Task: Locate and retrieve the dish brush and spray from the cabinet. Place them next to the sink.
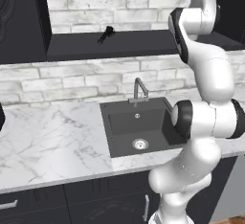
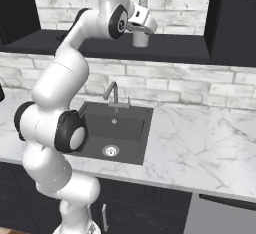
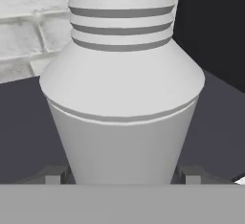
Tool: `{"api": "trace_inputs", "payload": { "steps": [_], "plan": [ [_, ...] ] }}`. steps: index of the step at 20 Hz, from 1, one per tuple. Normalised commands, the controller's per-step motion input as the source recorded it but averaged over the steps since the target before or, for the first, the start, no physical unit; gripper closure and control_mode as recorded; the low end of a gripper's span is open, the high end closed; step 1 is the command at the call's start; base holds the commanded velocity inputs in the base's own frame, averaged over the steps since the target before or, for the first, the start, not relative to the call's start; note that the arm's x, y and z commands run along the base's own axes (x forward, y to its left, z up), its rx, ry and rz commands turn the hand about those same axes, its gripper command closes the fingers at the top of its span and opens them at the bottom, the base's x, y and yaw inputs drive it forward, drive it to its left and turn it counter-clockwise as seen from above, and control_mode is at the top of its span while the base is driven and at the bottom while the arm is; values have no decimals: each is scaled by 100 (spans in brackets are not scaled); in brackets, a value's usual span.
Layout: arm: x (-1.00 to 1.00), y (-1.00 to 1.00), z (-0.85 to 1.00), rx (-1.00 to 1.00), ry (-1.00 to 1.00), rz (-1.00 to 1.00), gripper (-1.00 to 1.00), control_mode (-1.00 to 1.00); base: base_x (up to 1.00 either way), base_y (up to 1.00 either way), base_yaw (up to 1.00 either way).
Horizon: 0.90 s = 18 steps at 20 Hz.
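The arm is reached up to the cabinet point(image 2: 170, 48), and the gripper point(image 2: 141, 32) sits at the spray point(image 2: 141, 8), which stands upright on the long dark shelf board near its right end. From the hand view the spray point(image 3: 122, 98) sits squarely between the two finger tips point(image 3: 53, 174), its white body and ribbed white neck centred, with a dark tip at each flank. The jaws look drawn in against the bottle's sides, though whether the pads truly press on it cannot be told, so I would not call it a firm grip yet.

The step in hand seems to be taking hold of the spray. To do it well, the jaws should close on the straight white body below the shoulder (the sloping part would let the bottle slip upward or tilt), and the bottle should stay upright as it lifts clear of the shelf. A straight pull back toward the robot, before lowering, should keep the tall side panel out of the way.

The dish brush point(image 1: 105, 34) lies on the same shelf, well to the left, untouched. The sink point(image 1: 136, 128) waits below in the white marble desk point(image 1: 48, 141), with bare space on either side of the basin.
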Motion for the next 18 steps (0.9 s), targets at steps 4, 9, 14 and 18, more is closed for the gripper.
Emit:
{"api": "trace_inputs", "payload": {
  "steps": [4,9,14,18],
  "plan": [
    [-93,26,4,3,-5,-15,100,-100,0,0,0],
    [-100,29,1,4,0,-10,100,-100,0,0,0],
    [-100,14,0,1,0,-7,100,-100,0,0,0],
    [-100,-6,0,0,0,-1,100,-100,0,0,0]
  ]
}}
